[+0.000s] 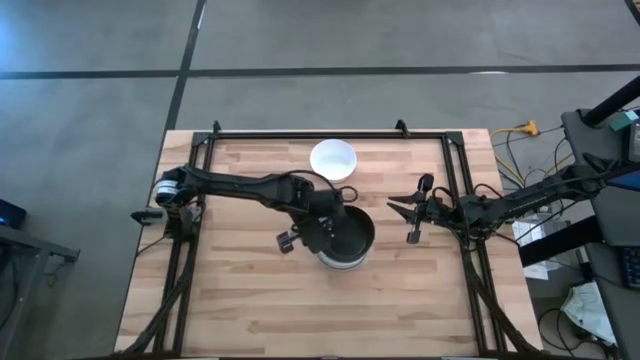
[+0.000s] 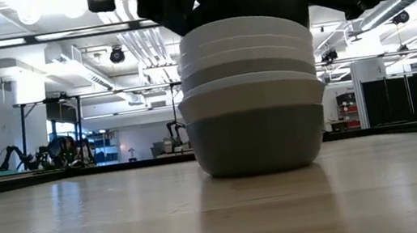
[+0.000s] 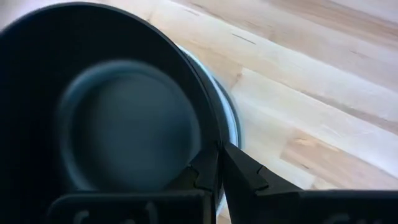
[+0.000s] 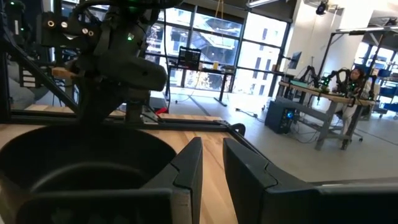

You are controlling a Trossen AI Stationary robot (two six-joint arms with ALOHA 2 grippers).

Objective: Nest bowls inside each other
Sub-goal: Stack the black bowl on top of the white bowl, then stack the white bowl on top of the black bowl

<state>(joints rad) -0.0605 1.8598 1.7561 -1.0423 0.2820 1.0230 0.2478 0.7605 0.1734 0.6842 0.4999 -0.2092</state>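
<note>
- Clamped tight on the near rim of the black bowl: left gripper, one finger inside the wall, one outside.
- Directly under those jaws: the stack, with the black one sitting on top, apparently seated or very nearly so.
- Best way to finish this step, by my guess: check for level all round, then let go straight apart and lift straight up. No sideways drag, or the top bowl tips and the pile slides on the table.
- Also worth keeping the inner finger off the bowl floor on the way out.
- Off to the far side of the stack from the left jaws: right gripper, hovering apart from the pile, fingers parted with nothing between them.
- Further back from both sets of jaws, near the table's far edge: a lone white bowl, standing upright, probably next in line.
- Headcount from the side: one black on top, what looks like four white rims beneath, one grey at the bottom, plus the single white. Seven countable; any more hidden inside, impossible to say.
</note>
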